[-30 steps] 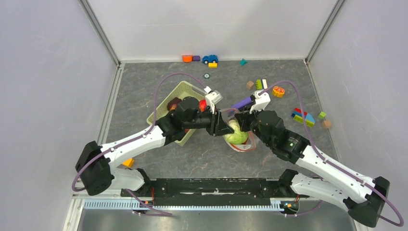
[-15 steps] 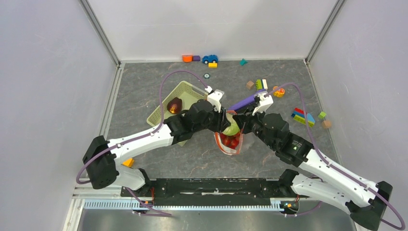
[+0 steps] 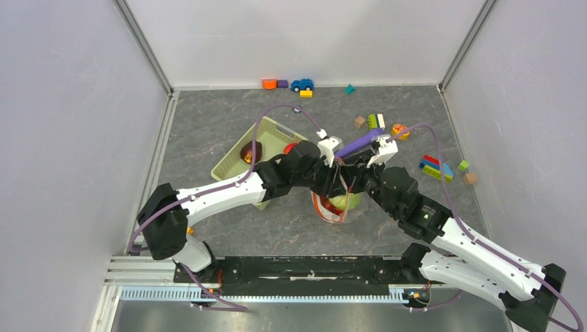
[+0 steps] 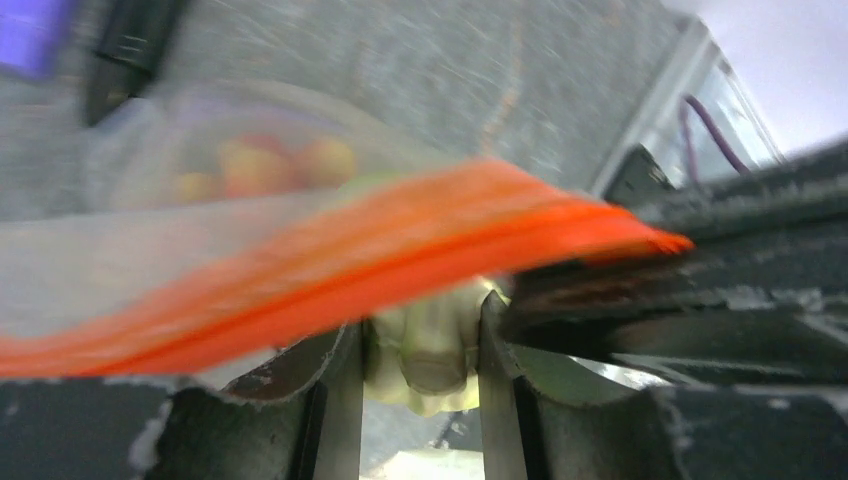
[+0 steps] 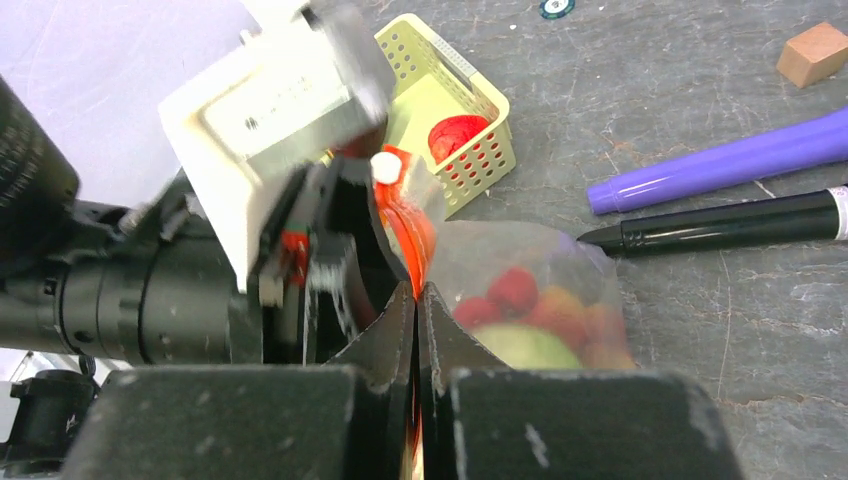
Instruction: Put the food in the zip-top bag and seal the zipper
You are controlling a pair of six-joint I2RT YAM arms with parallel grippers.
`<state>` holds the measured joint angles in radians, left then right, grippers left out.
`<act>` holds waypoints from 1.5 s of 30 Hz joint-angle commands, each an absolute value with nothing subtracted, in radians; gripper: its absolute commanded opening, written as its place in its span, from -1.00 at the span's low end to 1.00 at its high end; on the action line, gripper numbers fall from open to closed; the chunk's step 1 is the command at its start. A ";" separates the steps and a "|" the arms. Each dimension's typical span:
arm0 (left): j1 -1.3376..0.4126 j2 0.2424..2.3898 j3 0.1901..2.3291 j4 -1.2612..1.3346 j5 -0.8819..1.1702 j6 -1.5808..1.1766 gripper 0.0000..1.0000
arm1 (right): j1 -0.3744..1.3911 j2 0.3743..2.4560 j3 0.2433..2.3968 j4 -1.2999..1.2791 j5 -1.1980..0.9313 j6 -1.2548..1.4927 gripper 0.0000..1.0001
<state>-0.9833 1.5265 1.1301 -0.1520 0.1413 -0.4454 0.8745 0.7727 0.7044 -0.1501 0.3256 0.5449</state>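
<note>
- Filling of the bag looks like the step in hand; the zipper is not shut yet.
- The bag sits near the middle of the tabletop, a bit toward the near edge. Red and peach apples are inside it.
- The left gripper is about a third open. It holds the green cabbage between its fingers, right at the bag's mouth and just under the orange zipper strip.
- The right gripper is closed tight. It pinches the orange strip and holds the bag's mouth up.
- Next, the left gripper likely has to let the cabbage drop in. Then it has to pull out without dragging the bag along.
- More food waits in the green basket, beside the bag toward the left edge. It holds a red piece and a dark purple piece.
- The zipper can only be pressed shut after those go in.
</note>
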 commanded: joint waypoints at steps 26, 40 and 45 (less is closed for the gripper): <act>-0.994 1.448 1.206 -0.428 -0.075 -0.328 0.99 | 0.876 0.671 0.700 -0.229 0.591 0.534 -1.00; -0.987 1.418 1.262 -0.549 -0.508 -0.315 0.99 | 0.877 0.695 0.716 -0.250 0.542 0.467 -0.99; -0.929 1.379 1.228 -0.568 -0.609 -0.346 0.99 | 0.877 0.703 0.713 -0.247 0.551 0.447 -0.98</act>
<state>-0.9775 1.4395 1.2236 -0.5533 -0.4786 -0.3504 0.8734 0.6998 0.6804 -0.2649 0.5426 0.4786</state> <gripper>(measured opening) 0.994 0.011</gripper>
